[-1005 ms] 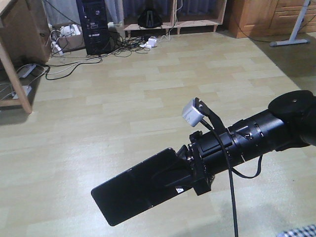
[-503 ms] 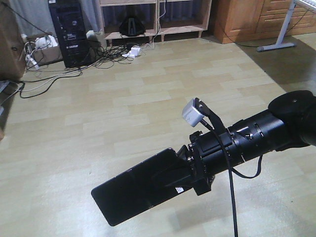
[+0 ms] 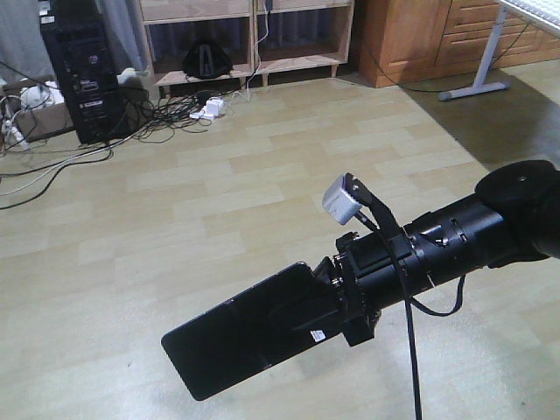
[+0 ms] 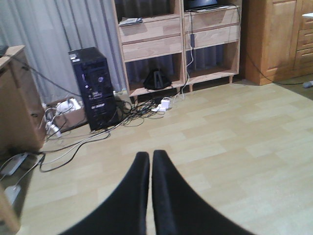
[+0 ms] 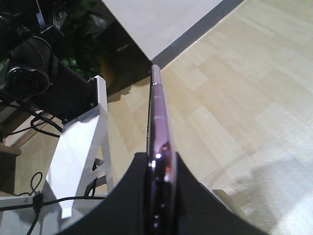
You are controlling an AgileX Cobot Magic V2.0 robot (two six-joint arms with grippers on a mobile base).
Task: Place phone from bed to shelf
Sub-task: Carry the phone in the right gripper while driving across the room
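Note:
My right gripper is shut on one end of the phone, a glossy black slab held out over the floor with a small white sticker near the fingers. In the right wrist view the phone shows edge-on with a pinkish rim, clamped in that gripper. My left gripper is shut with nothing in it and hangs above the floor. The light-wood shelf stands against the far wall, and the left wrist view shows its boards too. The bed is out of view.
A black computer tower with tangled cables and a white power strip sits left of the shelf. An orange-brown cabinet and a grey desk leg stand at the right. Brown furniture lies far left.
The room has slid left and slightly down in the front view, with shelf and tower shifting left. The right arm and the phone keep the same place in the frame.

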